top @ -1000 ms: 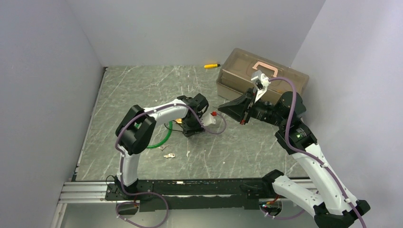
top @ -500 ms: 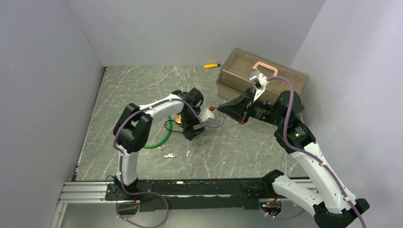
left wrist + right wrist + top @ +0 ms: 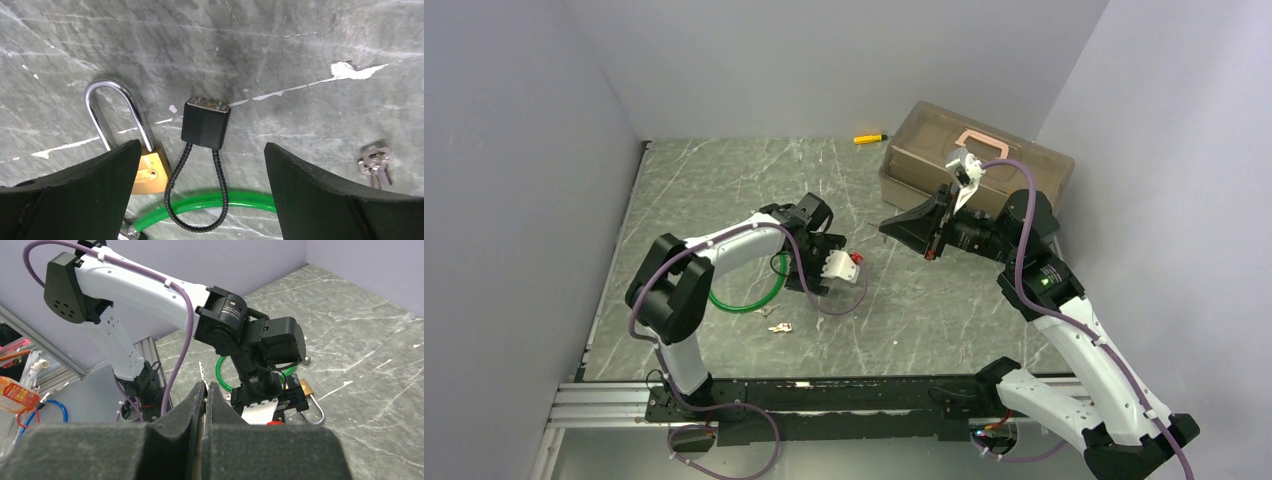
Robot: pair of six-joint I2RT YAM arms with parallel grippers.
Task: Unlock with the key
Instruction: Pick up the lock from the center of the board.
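Left wrist view, using the brass padlock (image 3: 149, 172) as reference: it is lying flat on the bench (image 3: 714, 190) with its shackle pointing up-frame. Part of its body is sitting under one left finger, so I cannot tell if the shackle is latched. The left gripper (image 3: 202, 150) is hovering directly over it, jaws spread wide and gripping nothing.

Just right of the padlock, a black block (image 3: 205, 124) is lying on the bench with its black cord loop trailing down-frame. A green cable (image 3: 225, 199) is running past the padlock's body end and crossing that cord loop. Further right, well apart from the padlock, a pair of spare keys (image 3: 375, 165) is lying on the bench.

Top view: the right gripper (image 3: 204, 386) is hanging in the air well right of the padlock and above bench level, pointing toward the left arm. Its jaws are pressed together and pinching the key (image 3: 201, 371). The key is showing only as a thin pale sliver, edge-on, poking out past the tips, and it is not touching the padlock.

Far behind the padlock, a yellow-and-black tool (image 3: 870, 139) is lying near the back wall. A brown translucent box (image 3: 1024, 168) is sitting to its right, behind the right gripper.
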